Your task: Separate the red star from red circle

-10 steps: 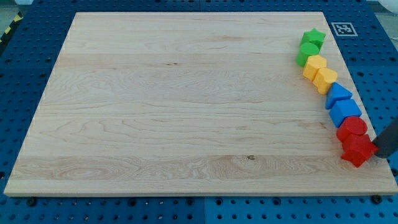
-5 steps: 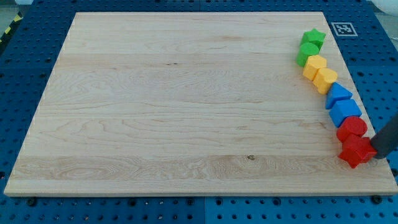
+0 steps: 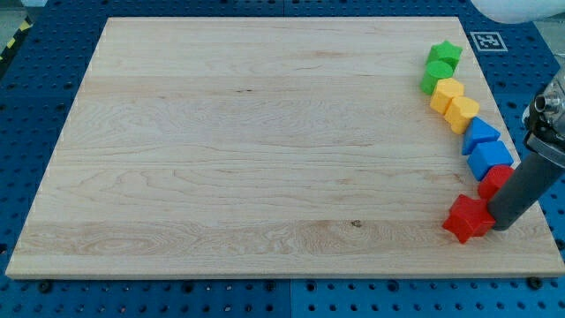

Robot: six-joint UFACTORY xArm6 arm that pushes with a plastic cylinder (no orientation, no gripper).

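The red star (image 3: 467, 218) lies near the board's bottom right corner. My tip (image 3: 503, 226) rests just right of it, touching its right side. The dark rod rises up and to the right and hides the lower right part of the red circle (image 3: 494, 181), most of which still shows, just above and right of the star. A small gap shows between star and circle.
A chain of blocks runs up the board's right edge above the red circle: two blue blocks (image 3: 487, 160) (image 3: 479, 132), two yellow blocks (image 3: 462, 112) (image 3: 446, 92), a green block (image 3: 434, 75) and a green star (image 3: 446, 53). The wooden board (image 3: 265, 150) lies on a blue pegboard.
My tip has moved left onto the board and pushed the red star left and a little down, away from the red circle. The rod now covers only the lower right part of the circle.
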